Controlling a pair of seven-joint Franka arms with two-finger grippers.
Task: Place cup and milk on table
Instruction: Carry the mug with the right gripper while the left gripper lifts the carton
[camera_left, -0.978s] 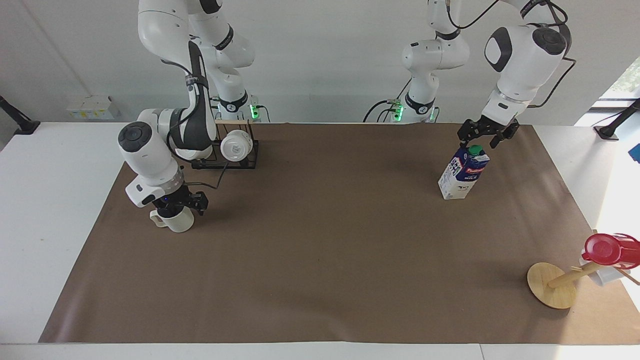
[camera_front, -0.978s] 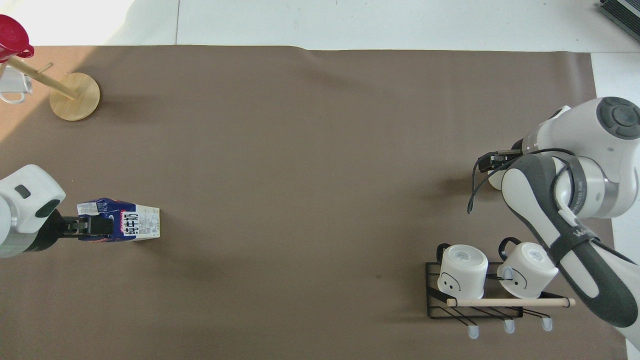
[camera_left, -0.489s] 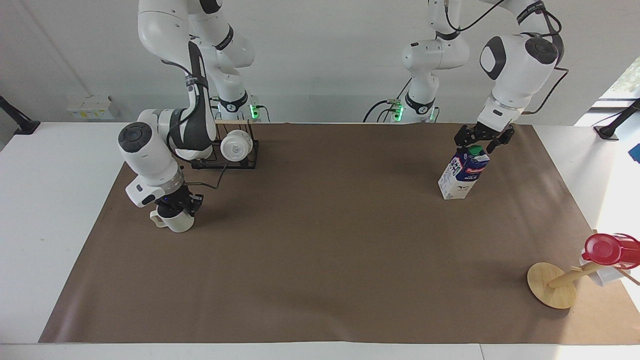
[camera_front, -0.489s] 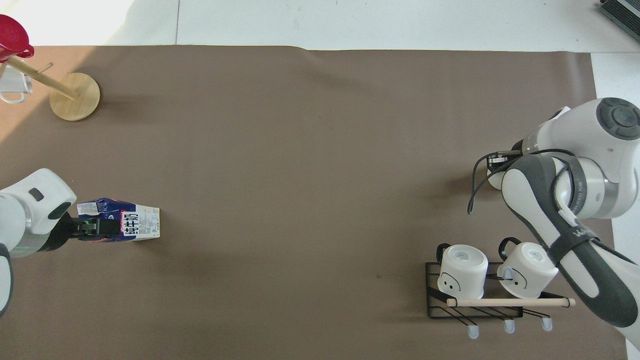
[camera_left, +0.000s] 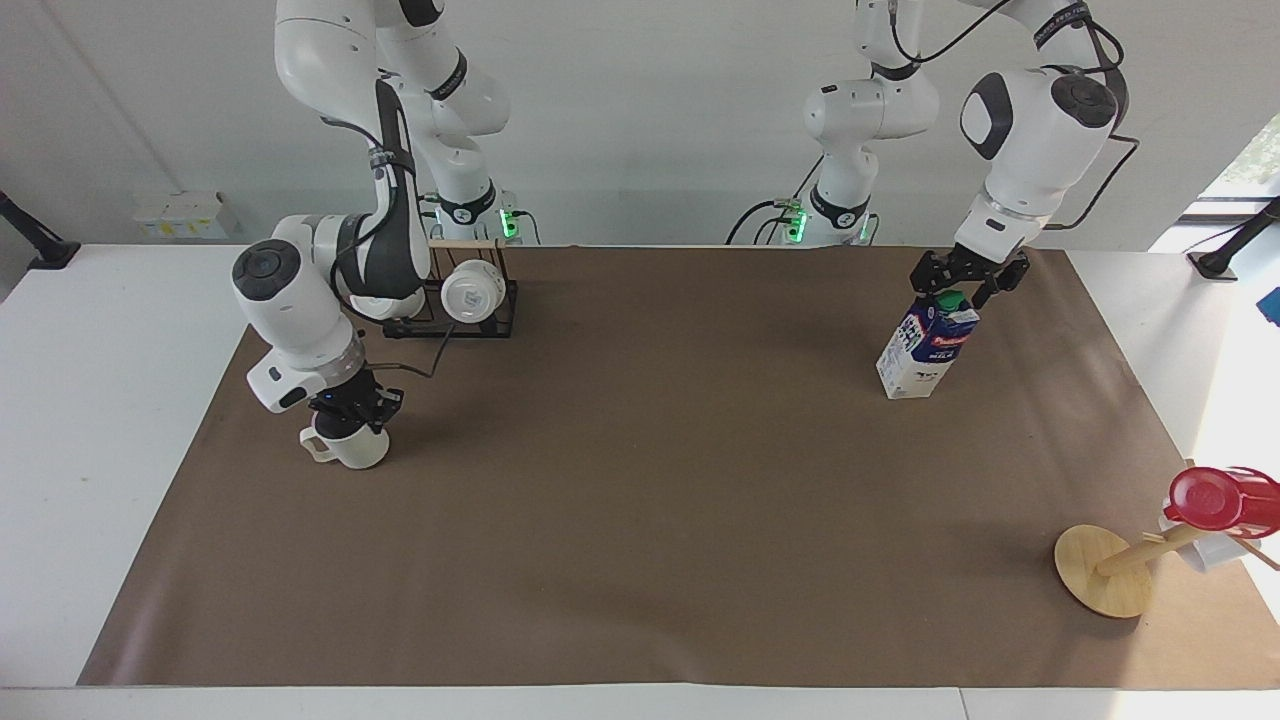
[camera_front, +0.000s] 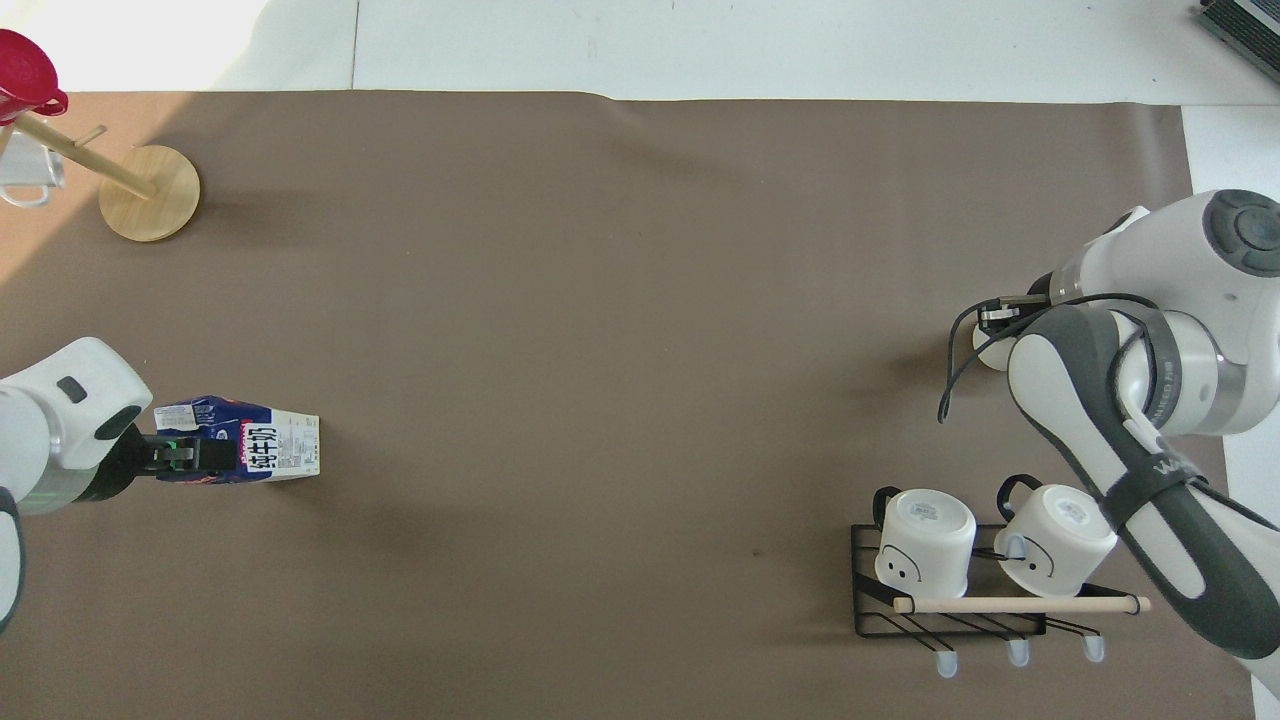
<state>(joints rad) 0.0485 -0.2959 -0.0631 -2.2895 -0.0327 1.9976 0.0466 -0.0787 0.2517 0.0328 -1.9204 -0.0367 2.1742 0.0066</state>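
Observation:
The off-white cup (camera_left: 355, 452) stands upright at the right arm's end of the brown-papered table (camera_left: 650, 520), handle pointing to the table's edge. My right gripper (camera_left: 350, 412) comes down from above and is shut on the cup's rim. In the overhead view the right arm hides most of the cup (camera_front: 985, 352) and of the right gripper (camera_front: 1000, 315). The milk (camera_left: 925, 350) carton stands at the left arm's end. My left gripper (camera_left: 960, 285) is open, its fingers either side of the green cap. From overhead the left gripper (camera_front: 175, 455) covers the top of the milk (camera_front: 270, 450).
A black wire rack (camera_front: 950, 600) holding two white mugs sits near the right arm's base. A wooden mug tree (camera_left: 1105, 570) with a red cup (camera_left: 1215, 498) stands at the left arm's end, farther from the robots than the milk.
My right gripper closed on the cup's rim and shifted it slightly away from the robots. My left gripper came down around the carton's top and narrowed a little.

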